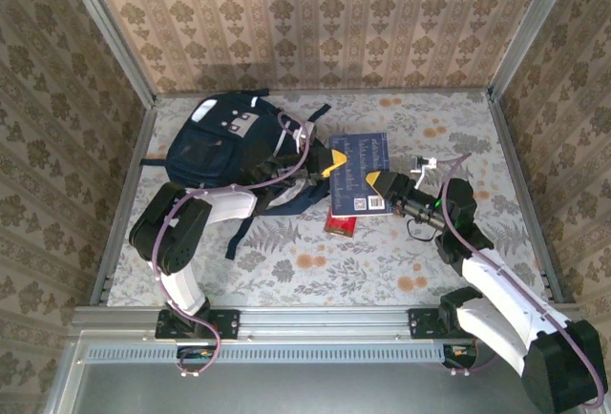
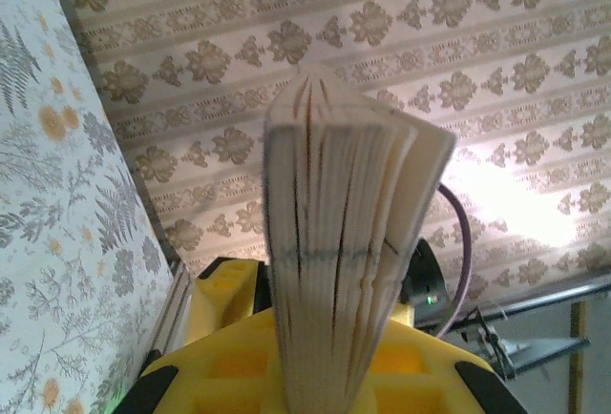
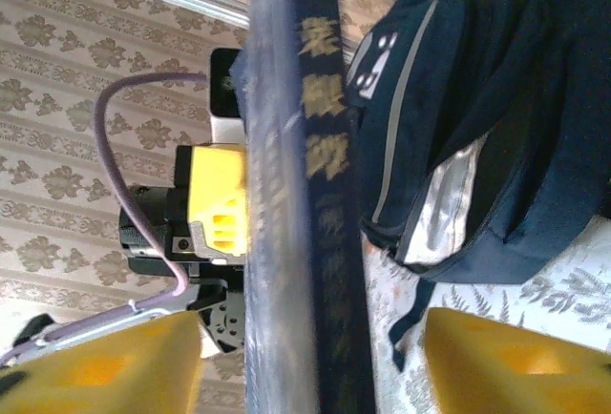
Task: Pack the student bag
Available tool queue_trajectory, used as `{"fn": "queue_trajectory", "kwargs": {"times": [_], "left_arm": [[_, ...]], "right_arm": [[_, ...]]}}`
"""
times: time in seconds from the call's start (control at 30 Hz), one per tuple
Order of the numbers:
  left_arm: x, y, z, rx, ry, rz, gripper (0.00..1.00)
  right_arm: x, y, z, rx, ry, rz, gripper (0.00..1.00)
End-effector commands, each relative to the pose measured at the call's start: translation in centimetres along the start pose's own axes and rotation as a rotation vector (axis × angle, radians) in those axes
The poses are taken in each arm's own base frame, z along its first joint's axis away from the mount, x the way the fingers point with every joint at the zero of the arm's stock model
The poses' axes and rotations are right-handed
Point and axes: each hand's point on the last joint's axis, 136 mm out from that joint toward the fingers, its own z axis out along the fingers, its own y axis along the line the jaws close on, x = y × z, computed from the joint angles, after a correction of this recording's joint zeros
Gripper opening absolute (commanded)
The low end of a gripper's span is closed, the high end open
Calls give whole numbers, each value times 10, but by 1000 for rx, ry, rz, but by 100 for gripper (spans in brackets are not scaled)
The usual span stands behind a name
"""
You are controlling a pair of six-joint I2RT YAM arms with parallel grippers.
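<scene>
Navy book (image 1: pixel 361 164) in left claw (image 1: pixel 333 163)

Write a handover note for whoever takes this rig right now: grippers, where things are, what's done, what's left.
Left gripper: shut on the navy book at its page-edge side, holding it off the table.
Right gripper: open, with a finger on either side of the book's spine, not touching it.
Student bag: lying at the far left of the table, beside the book.
Red item: flat on the table below the book.
Done: the book is off the table.
Left: put the book into the bag, and probably the red item too.
</scene>
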Motion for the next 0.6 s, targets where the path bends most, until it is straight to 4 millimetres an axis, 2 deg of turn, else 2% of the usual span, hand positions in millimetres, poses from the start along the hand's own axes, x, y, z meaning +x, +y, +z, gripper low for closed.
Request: {"fn": "queue_trajectory", "kwargs": {"times": [0.0,0.07,0.13,0.23,0.33,0.47,0.57], "left_arm": [[-15,-32,-6,64,-119,99,0],[-20,-27,-9,54,-183,84,1],[-26,-20,-13,41,-249,74,0],[-34,-25,-13,46,-318,94,0],[-37,-39,-9,69,-357,129,0],[-41,-42,-11,68,-429,139,0],[-38,-43,-6,69,-434,151,0]], "right_arm": [[-15,6,-9,-8,-116,-38,76],[-20,6,-13,-27,-170,-10,86],[-23,9,-16,-55,-223,4,90],[-20,15,-15,-76,-268,-4,92],[-18,21,-12,-102,-287,2,92],[-16,27,-9,-139,-324,26,88],[-17,29,-5,-152,-346,35,77]]}}
